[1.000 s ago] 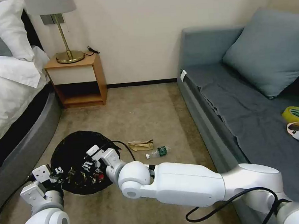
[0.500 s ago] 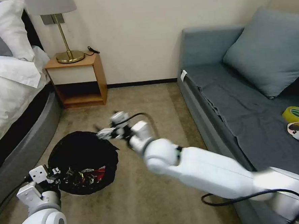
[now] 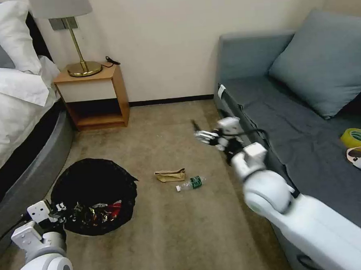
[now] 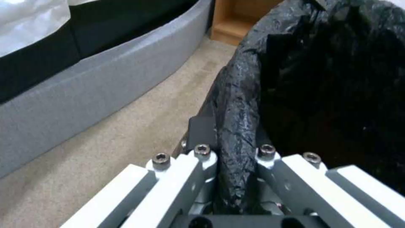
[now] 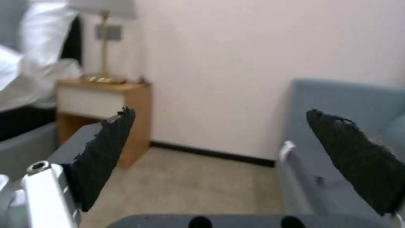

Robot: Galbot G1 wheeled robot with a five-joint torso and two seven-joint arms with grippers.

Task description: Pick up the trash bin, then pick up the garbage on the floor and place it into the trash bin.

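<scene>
The trash bin (image 3: pixel 92 185), lined with a crinkled black bag, is low at the left beside the bed. My left gripper (image 3: pixel 62 209) is shut on its near rim, and the left wrist view shows the bag-covered rim (image 4: pixel 236 126) pinched between the jaws of the left gripper (image 4: pixel 234 153). Red and gold wrappers (image 3: pixel 101 211) lie inside the bin. On the carpet, a crumpled brown paper bag (image 3: pixel 170 175) and a small clear bottle with a green label (image 3: pixel 190 183) lie side by side. My right gripper (image 3: pixel 199 133) hovers open and empty above the carpet near the sofa front, its dark pads (image 5: pixel 105 155) wide apart.
A bed (image 3: pixel 12 121) runs along the left. A wooden nightstand (image 3: pixel 94 95) with a brass lamp stands against the back wall. A grey-blue sofa (image 3: pixel 294 136) fills the right side, with a yellow tape roll (image 3: pixel 358 137) on its seat. Open carpet lies between them.
My right arm swung from over the bin up and to the right, ending near the sofa front with its gripper empty. The left gripper and bin shifted slightly left.
</scene>
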